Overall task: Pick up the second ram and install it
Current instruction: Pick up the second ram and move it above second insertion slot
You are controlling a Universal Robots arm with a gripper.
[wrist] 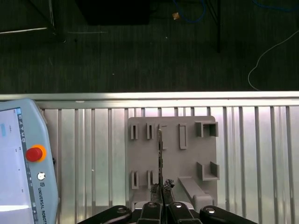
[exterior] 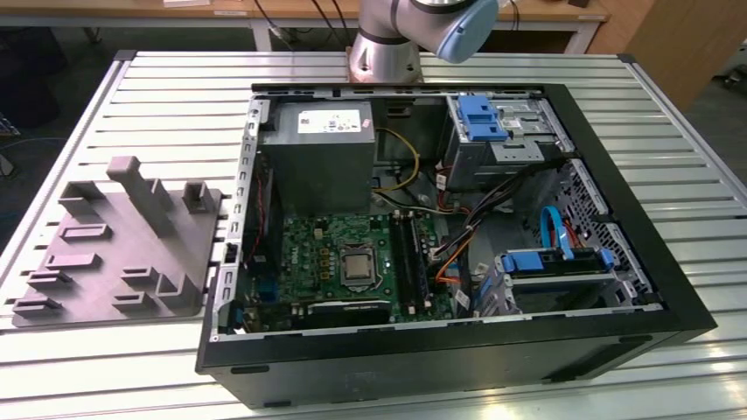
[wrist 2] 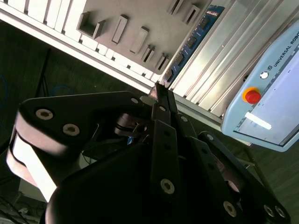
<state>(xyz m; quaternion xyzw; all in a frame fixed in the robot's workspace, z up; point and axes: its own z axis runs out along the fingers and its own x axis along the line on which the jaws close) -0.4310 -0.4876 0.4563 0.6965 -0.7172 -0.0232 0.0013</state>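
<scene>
In the second wrist view the second ram [wrist 2: 191, 42] is a thin blue-edged stick with a row of black chips. It juts out from the tips of my gripper [wrist 2: 159, 88], which is shut on its near end. The first wrist view shows the second ram [wrist: 161, 154] edge-on as a thin line. It hangs high above the grey slotted block [wrist: 187, 158], with my gripper [wrist: 161, 187] closed around it. In the exterior view the open computer case [exterior: 467, 350] lies on the table. Its green motherboard [exterior: 338, 254] faces up, with long dark memory slots [exterior: 408, 254] beside the processor socket.
The grey slotted block [exterior: 117, 236] with upright posts lies on the slatted table at the exterior view's left of the case. A pale teach pendant [wrist: 23, 158] with a red button lies on the table beside the block. Cables and blue drive bays [exterior: 561, 262] crowd the case's right half.
</scene>
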